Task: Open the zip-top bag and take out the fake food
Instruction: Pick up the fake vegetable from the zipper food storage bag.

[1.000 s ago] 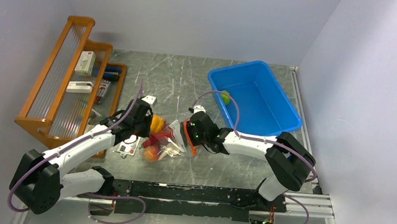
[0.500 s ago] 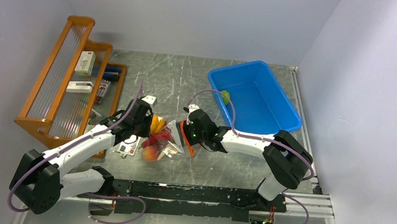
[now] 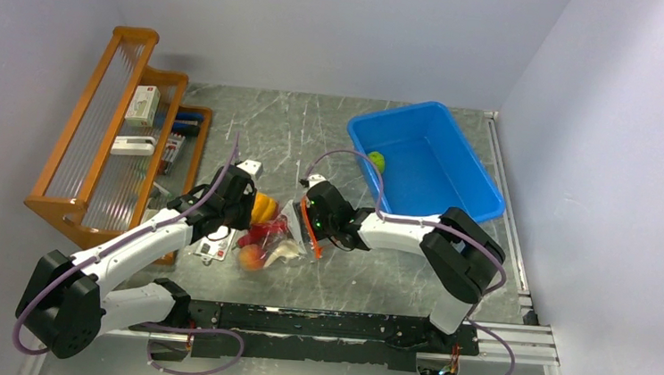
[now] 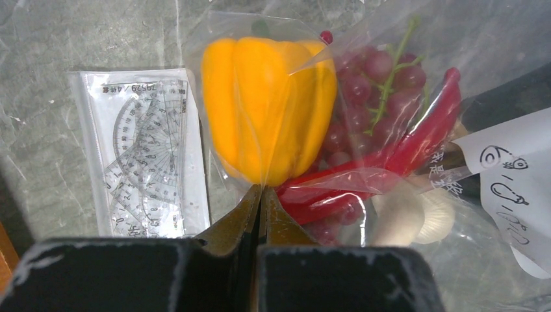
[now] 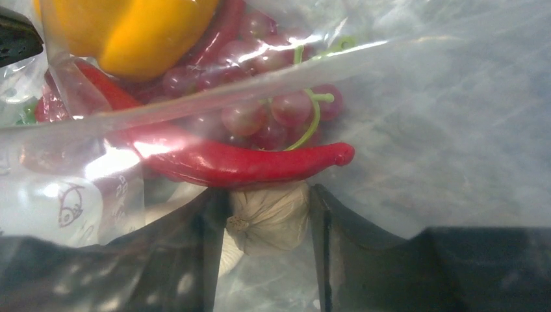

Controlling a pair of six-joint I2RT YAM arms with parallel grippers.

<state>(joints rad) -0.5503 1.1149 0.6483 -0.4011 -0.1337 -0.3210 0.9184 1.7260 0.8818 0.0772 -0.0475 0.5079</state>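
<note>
The zip-top bag [image 3: 281,240] lies on the worktop [image 3: 315,132] between the 2 arms, just in front of their bases, its orange-red zip strip [image 3: 315,244] on the side facing the right arm.

The left claw [image 4: 260,195] is pressed together on a fold of the bag's clear film, right below the yellow-orange bell pepper [image 4: 266,104], which is inside the plastic. Purple grapes [image 4: 364,78] on a green stem sit beside the pepper, and a white label [image 4: 520,175] with hand-drawn marks shows on the far side of the bag. A flat protractor packet [image 4: 146,149] lies on the worktop just beside the bag, next to the left claw.

The right claw [image 5: 268,198] has its 2 fingers on either side of the garlic bulb [image 5: 268,221], which fills the gap and touches both (the crinkled film makes it hard to tell whether plastic lies between them). Red chillies [image 5: 247,162] lie just beyond the bulb, with grapes behind them.

A peach [image 3: 252,256] shows at the bag's near end. A green lime [image 3: 376,161] sits alone in the blue tub [image 3: 433,160], well apart from the bag. A wooden rack [image 3: 134,36] stands at the left edge of the worktop.
</note>
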